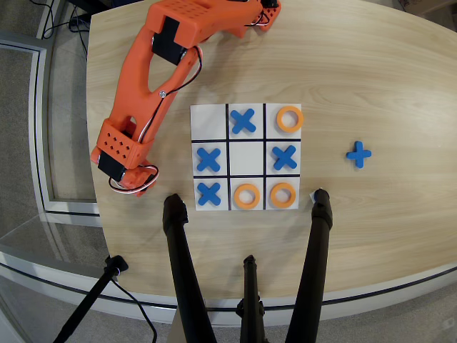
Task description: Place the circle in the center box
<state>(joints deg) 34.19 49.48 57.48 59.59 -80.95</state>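
Orange arm [146, 86] reaches low over the worktop [371, 86], left of the grid board [209, 120]; fingers hidden, state unreadable. Centre box [245, 158] bare. No loose circle visible; three orange rings occupy board cells.

The center box [246, 157] (white, black-lined) lies empty; the circle cannot be made out.

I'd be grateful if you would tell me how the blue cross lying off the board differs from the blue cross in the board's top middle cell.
The off-board cross lies on bare wood to the right of the board in the overhead view; the top-middle cross sits inside a white cell. The off-board cross reads as a plus; the top-middle cross reads as an X. Both are flat, blue and similar in size.
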